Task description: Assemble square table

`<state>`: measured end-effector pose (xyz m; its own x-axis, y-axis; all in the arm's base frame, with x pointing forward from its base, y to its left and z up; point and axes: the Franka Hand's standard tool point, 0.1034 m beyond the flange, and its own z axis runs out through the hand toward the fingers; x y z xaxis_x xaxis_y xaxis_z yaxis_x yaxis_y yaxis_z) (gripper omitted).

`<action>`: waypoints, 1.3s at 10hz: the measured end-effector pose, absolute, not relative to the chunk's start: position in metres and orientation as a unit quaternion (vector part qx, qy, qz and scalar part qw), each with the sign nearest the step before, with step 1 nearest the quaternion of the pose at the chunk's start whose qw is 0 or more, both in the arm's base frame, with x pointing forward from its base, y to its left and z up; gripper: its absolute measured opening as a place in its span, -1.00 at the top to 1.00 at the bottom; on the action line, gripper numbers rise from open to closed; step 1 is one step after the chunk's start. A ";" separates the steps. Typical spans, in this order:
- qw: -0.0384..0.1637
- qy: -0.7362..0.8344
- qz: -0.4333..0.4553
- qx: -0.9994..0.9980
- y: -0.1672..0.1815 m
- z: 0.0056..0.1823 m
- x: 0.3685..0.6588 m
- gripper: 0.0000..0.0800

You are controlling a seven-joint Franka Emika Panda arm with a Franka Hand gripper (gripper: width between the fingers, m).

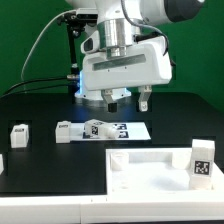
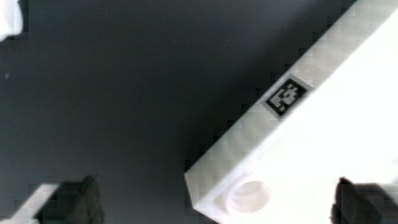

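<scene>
The square table's white panel (image 1: 150,168) lies at the front of the exterior view's right, with a raised rim. A white tagged leg (image 1: 201,161) stands at its right end. Two more white legs (image 1: 18,134) (image 1: 65,131) lie on the black table to the left. My gripper (image 1: 128,100) hangs open and empty above the table, behind the panel. In the wrist view the panel (image 2: 311,120) shows a black-and-white tag (image 2: 285,97) and a round corner socket (image 2: 254,190). That corner lies between my open gripper's (image 2: 222,203) dark fingertips (image 2: 71,202), which touch nothing.
The marker board (image 1: 115,129) lies flat under the gripper, beside the middle leg. A white piece (image 1: 2,165) shows at the exterior view's left edge. A green wall and black cables stand behind the arm. A white bit (image 2: 7,20) sits at the wrist view's edge.
</scene>
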<state>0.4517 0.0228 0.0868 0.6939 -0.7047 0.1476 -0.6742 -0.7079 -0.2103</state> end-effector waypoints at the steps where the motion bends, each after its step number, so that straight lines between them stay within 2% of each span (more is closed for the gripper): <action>1: 0.066 0.345 -0.111 -0.930 0.024 0.087 0.453 -0.62; 2: 0.062 0.320 -0.113 -0.938 0.024 0.088 0.454 -0.62; 5: 0.050 0.074 -0.118 -0.989 0.045 0.104 0.465 -0.62; 10: 0.026 -0.052 -0.122 -0.991 0.043 0.105 0.465 -0.62; 13: 0.061 -0.051 -0.011 -0.997 0.024 0.082 0.462 -0.62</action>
